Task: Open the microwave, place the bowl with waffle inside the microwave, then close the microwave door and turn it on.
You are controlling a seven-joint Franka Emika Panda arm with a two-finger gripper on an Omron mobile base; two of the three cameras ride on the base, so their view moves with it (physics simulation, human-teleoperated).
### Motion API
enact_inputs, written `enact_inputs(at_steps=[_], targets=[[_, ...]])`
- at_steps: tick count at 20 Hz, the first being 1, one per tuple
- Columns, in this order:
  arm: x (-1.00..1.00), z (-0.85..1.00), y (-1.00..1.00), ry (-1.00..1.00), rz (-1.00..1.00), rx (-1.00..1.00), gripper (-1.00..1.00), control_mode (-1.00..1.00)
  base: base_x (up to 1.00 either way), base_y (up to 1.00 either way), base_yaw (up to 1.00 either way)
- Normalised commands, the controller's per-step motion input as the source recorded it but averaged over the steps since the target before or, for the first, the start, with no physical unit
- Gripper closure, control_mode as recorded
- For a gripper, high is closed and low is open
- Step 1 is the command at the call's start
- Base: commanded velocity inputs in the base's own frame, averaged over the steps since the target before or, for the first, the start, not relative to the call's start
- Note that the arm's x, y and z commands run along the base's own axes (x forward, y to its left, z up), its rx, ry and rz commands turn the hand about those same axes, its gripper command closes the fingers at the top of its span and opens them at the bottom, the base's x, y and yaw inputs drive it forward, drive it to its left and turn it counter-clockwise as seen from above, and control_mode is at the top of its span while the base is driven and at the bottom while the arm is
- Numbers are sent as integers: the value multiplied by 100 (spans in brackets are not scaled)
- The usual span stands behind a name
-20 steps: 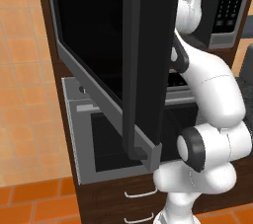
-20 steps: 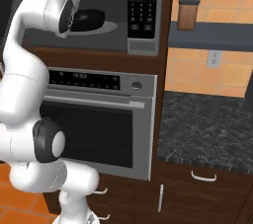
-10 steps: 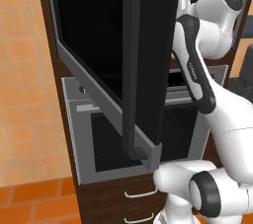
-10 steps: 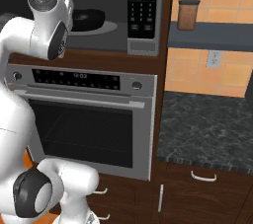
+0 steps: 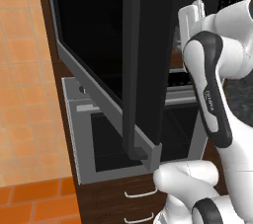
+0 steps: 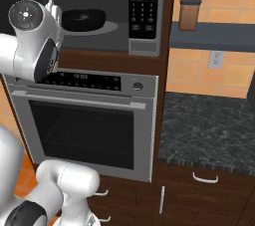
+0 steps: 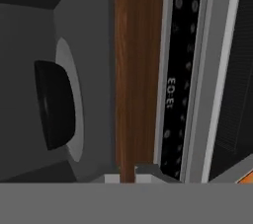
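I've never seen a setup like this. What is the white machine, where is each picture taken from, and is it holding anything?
The white machine is a robot arm in a simulated kitchen. Two cameras ride behind it, left and right. From the left you see the microwave door swung wide open. From the right, the microwave holds a black bowl on its turntable; below it is an oven, with a dark counter to the right. The third camera sits on the hand, rolled sideways, so the bowl appears turned on its side. I see nothing held.

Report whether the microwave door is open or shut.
Open. The microwave door stands swung out edge-on, and the bowl sits exposed in the cavity.
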Motion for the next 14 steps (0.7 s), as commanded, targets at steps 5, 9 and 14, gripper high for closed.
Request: enact_inputs(at_steps=[5, 9, 14], targets=[[-100, 7, -5, -23, 1, 0, 100, -100, 0, 0, 0], [-100, 4, 0, -36, 0, -2, 100, -100, 0, 0, 0], [-100, 0, 9, -35, 0, -6, 100, -100, 0, 0, 0]])
